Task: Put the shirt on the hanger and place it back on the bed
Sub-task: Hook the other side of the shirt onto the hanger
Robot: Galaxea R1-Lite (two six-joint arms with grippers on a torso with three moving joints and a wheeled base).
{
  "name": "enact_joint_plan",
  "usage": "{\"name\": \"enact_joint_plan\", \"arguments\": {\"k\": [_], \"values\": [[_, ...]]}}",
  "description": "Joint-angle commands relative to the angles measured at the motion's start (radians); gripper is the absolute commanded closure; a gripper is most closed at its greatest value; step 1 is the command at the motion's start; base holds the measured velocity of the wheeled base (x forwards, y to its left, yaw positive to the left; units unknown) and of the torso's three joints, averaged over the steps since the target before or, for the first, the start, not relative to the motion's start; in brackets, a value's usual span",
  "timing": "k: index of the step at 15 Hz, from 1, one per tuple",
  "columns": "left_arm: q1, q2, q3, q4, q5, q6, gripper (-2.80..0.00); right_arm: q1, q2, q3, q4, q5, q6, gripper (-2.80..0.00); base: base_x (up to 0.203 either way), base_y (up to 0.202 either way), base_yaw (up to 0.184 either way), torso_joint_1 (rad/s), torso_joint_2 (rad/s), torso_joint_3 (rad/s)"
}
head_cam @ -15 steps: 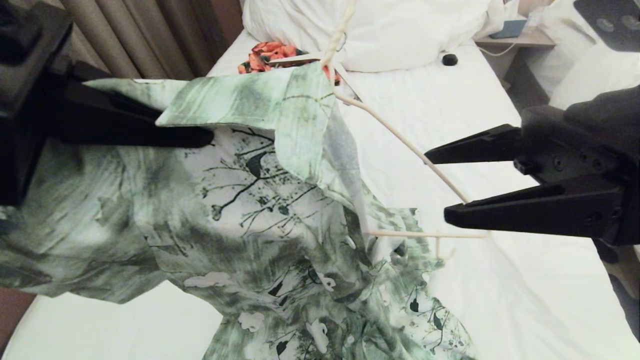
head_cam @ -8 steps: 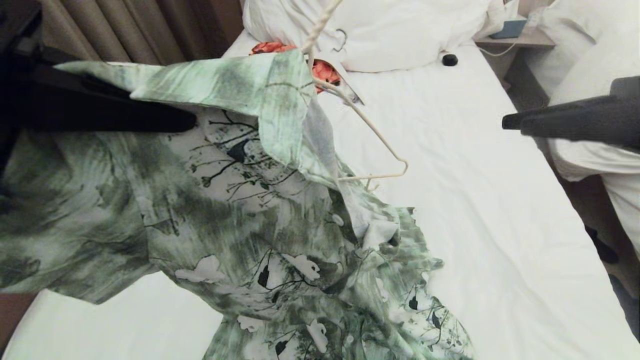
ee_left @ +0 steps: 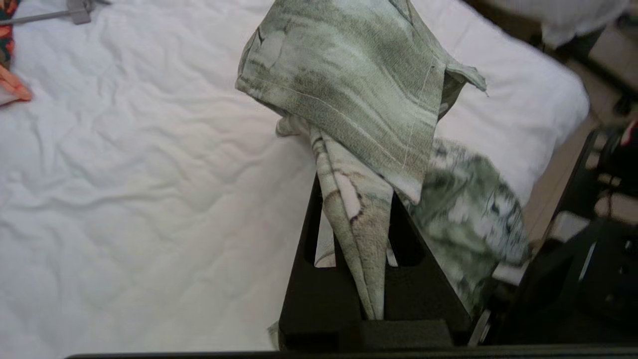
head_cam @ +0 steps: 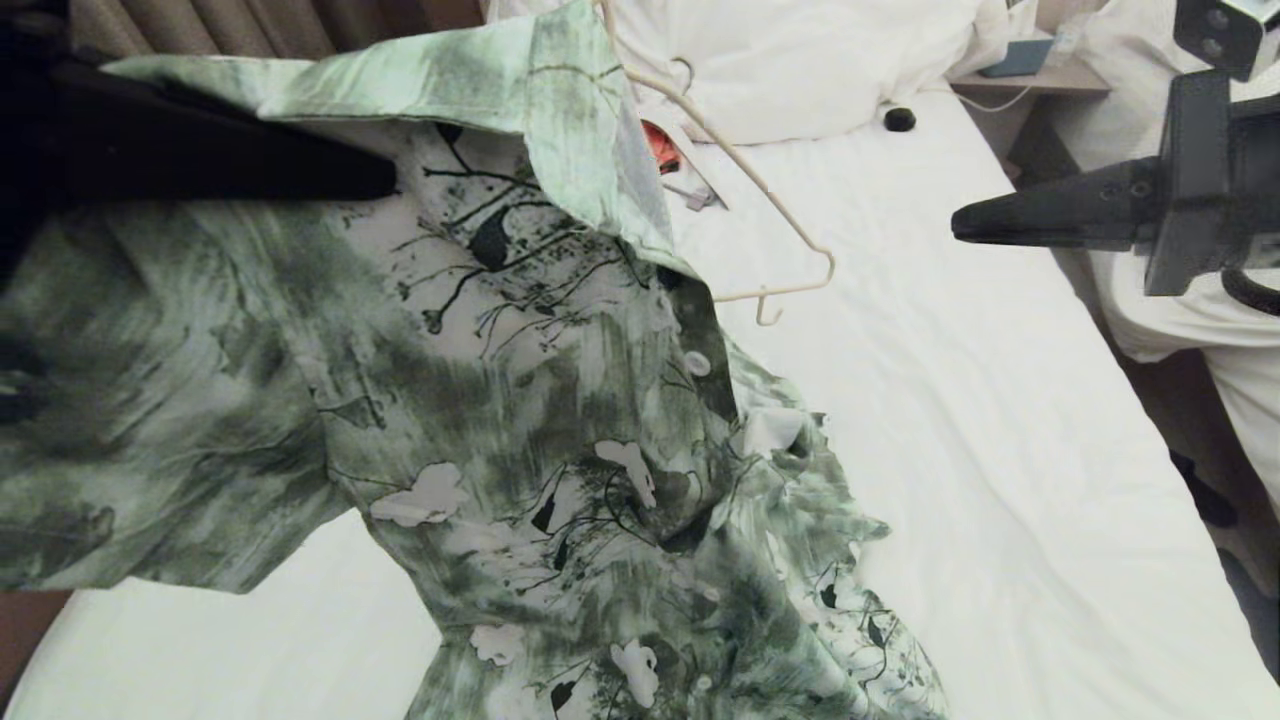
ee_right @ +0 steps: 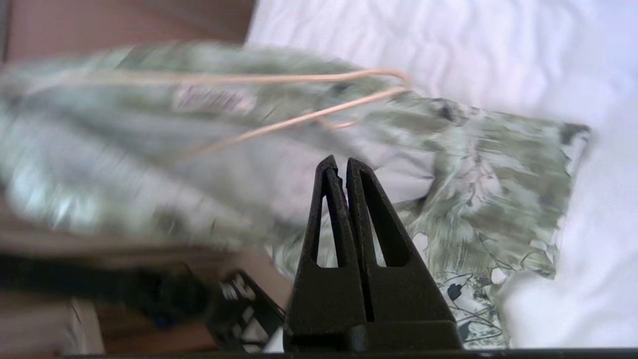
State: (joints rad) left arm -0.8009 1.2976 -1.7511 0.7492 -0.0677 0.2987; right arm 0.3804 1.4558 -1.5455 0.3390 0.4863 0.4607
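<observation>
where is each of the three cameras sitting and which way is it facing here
Head view: high on the robot, facing forward and down the bed; left claw shut on the shirt, right claw shut and empty, beside the hanger.
Left wrist view: behind the left claw, facing down at the sheet; shirt cloth pinched between its fingers.
Right wrist view: behind the right claw, facing the shirt and hanger.
Shared: all show shirt and bed; head and right wrist views show the hanger.

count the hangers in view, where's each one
2. The cream wire hanger sticks out from under the shirt collar, above the bed. A second hanger shows only its hook, by the pillow. More may be hidden behind the shirt.
</observation>
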Motion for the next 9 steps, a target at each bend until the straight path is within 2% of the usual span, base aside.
{"name": "enact_joint_plan", "arguments": {"k": [1, 3, 5, 7, 9], "values": [[-0.003, -0.034, 0.087, -0.100, -0.001, -0.049, 0.00, 0.001, 0.073, -0.076, 0.035, -0.029, 0.038, 0.00, 0.000, 0.000, 0.000, 0.000, 0.00, 0.000], [-0.004, -0.077, 0.239, -0.300, -0.016, -0.119, 0.00, 0.000, 0.107, -0.146, 0.092, -0.087, 0.110, 0.00, 0.000, 0.000, 0.000, 0.000, 0.00, 0.000], [-0.001, -0.117, 0.369, -0.517, -0.041, -0.184, 0.00, 0.000, 0.133, -0.204, 0.244, -0.131, 0.121, 0.00, 0.000, 0.000, 0.000, 0.000, 0.00, 0.000], [0.000, -0.153, 0.425, -0.610, -0.053, -0.299, 0.00, 0.002, 0.191, -0.238, 0.342, -0.188, 0.149, 0.00, 0.000, 0.000, 0.000, 0.000, 0.00, 0.000], [0.000, -0.175, 0.456, -0.656, -0.071, -0.359, 0.00, 0.010, 0.224, -0.239, 0.347, -0.196, 0.188, 0.00, 0.000, 0.000, 0.000, 0.000, 0.00, 0.000]]}}
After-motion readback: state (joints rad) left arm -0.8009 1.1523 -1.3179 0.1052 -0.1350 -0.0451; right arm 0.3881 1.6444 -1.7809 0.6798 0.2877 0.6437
